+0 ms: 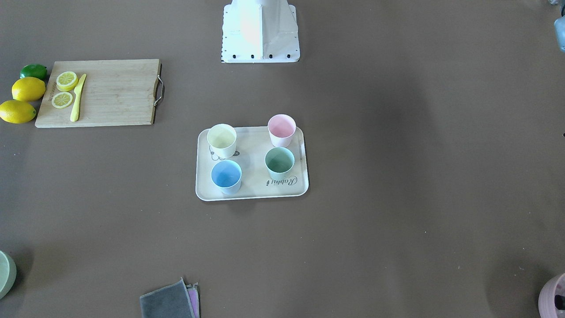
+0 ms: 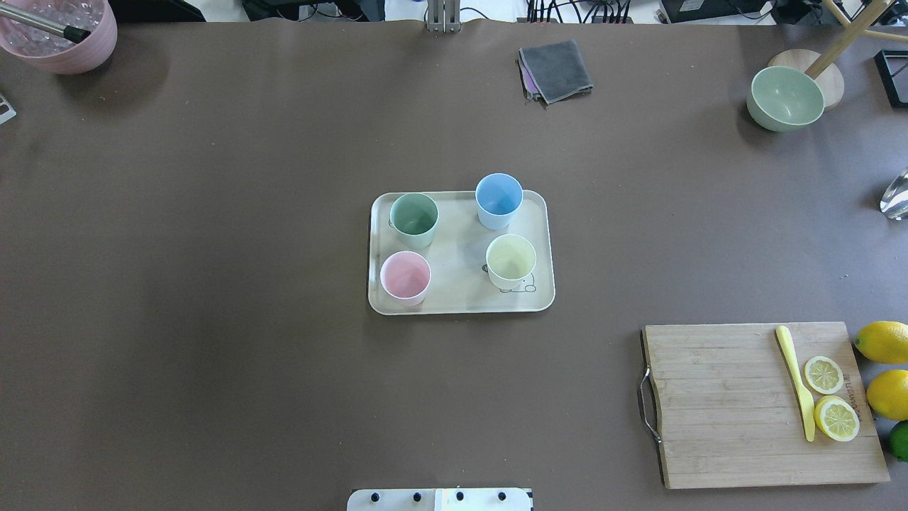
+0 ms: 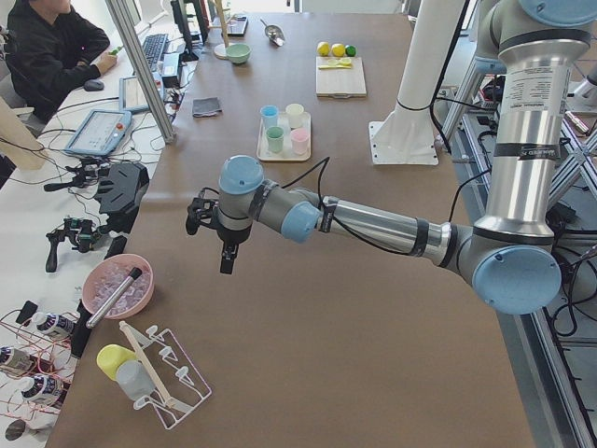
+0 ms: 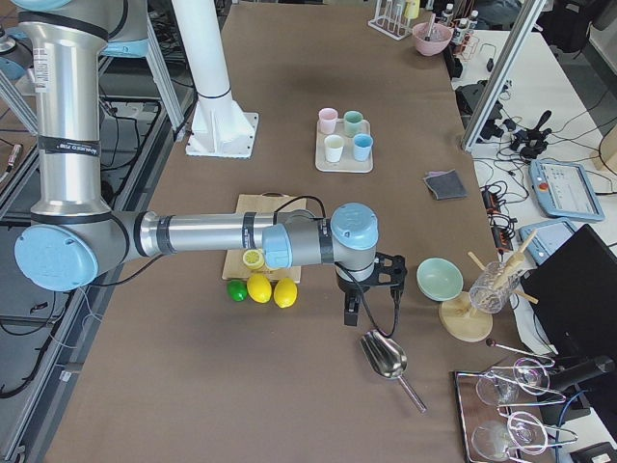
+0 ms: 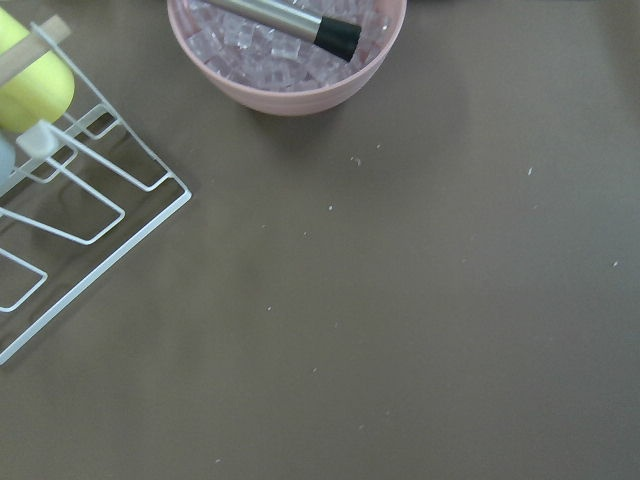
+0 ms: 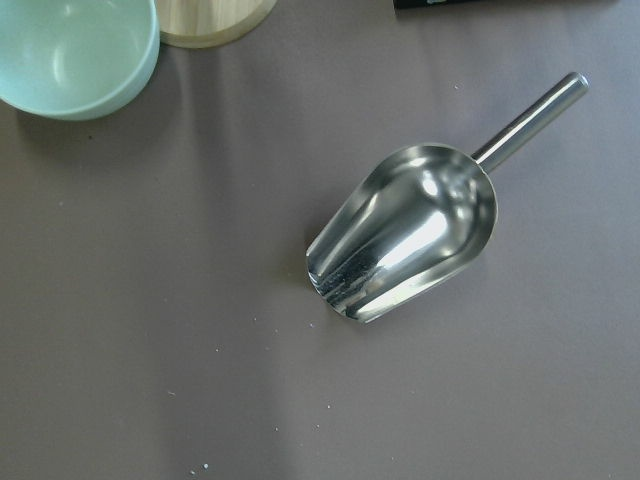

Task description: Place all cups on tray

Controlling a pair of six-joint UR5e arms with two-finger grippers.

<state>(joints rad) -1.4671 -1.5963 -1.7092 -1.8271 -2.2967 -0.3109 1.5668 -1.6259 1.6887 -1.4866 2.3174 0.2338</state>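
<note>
The cream tray [image 2: 461,289] lies mid-table, also in the front-facing view [image 1: 254,176]. All four cups stand upright on it: mint green [image 2: 413,216], light blue [image 2: 499,197], pink [image 2: 405,275] and pale yellow [image 2: 510,259]. My left gripper [image 3: 211,235] shows only in the exterior left view, far from the tray near the table's left end; it is open. My right gripper [image 4: 374,289] shows only in the exterior right view, near the table's right end, above a metal scoop; it is open.
A wooden cutting board [image 2: 723,404] with lemon slices and a yellow knife lies at the right, lemons [image 2: 883,342] beside it. There is a green bowl [image 2: 785,97], a grey cloth [image 2: 557,69], a mauve pot of ice [image 2: 60,32], a metal scoop [image 6: 405,235] and a wire rack [image 5: 60,210].
</note>
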